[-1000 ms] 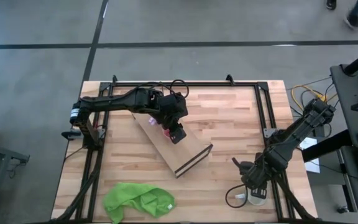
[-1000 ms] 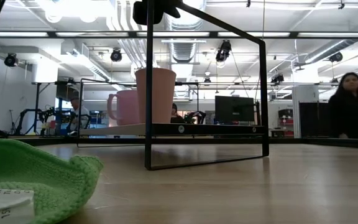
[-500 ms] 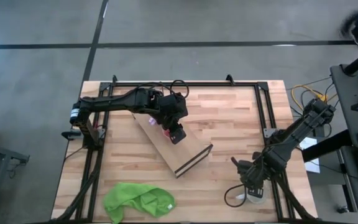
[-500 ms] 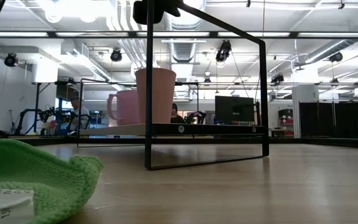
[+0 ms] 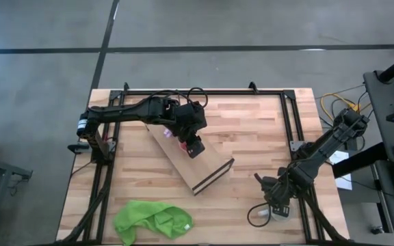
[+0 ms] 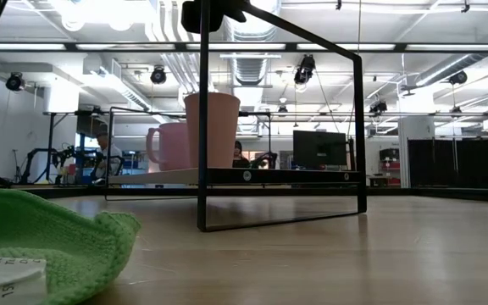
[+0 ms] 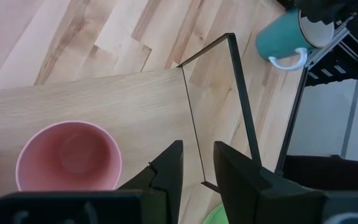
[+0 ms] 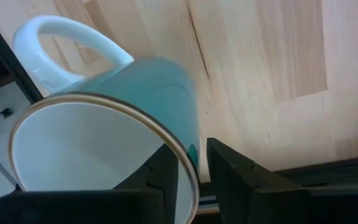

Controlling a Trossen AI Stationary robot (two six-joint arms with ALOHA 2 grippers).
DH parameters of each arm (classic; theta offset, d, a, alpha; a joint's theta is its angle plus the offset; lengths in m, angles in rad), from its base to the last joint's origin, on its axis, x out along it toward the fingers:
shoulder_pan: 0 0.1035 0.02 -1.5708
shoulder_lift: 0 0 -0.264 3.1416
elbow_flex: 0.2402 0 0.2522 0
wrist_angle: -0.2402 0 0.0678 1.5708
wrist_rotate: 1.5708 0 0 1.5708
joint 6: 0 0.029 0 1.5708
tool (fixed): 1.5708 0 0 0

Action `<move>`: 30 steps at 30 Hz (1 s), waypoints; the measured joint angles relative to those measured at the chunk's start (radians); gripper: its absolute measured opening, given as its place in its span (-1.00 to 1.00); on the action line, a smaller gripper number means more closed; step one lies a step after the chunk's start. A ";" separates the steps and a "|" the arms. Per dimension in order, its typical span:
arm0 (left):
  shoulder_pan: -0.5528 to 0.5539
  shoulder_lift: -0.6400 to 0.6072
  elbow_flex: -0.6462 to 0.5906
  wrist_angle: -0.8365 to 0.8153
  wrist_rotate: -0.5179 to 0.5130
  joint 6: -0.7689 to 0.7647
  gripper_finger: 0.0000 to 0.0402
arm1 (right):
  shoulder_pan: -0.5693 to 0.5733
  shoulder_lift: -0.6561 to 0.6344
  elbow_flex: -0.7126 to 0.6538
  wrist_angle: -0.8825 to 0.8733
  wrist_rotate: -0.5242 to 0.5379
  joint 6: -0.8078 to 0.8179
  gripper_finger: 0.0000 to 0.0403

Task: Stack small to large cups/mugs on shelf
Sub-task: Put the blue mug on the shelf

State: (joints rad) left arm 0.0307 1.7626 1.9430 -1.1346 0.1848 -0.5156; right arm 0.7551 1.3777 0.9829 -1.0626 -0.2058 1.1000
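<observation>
table [image 5: 252, 137] | shelf [image 5: 190, 167], green cloth [image 5: 149, 220], teal mug [image 7: 284, 38]

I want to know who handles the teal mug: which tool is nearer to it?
Right. The right tool is closing on the rim of the teal mug; the left tool hovers over the shelf, far off.

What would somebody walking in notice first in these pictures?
Probably the pink cup standing on the wooden shelf that lies slantwise mid-table, with the left gripper right above it. Next, the right gripper at the table's near right corner, its fingers either side of the rim of a teal mug with a white handle. A green cloth lies at the near left edge.
</observation>
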 joint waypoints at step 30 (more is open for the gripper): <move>0.000 0.000 0.001 -0.007 0.001 0.007 -0.63 | -0.001 -0.013 0.247 -0.269 0.041 0.079 -0.93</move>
State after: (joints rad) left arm 0.0307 1.7626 1.9436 -1.1419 0.1860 -0.5083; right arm 0.7544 1.3643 1.2294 -1.3317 -0.1643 1.1786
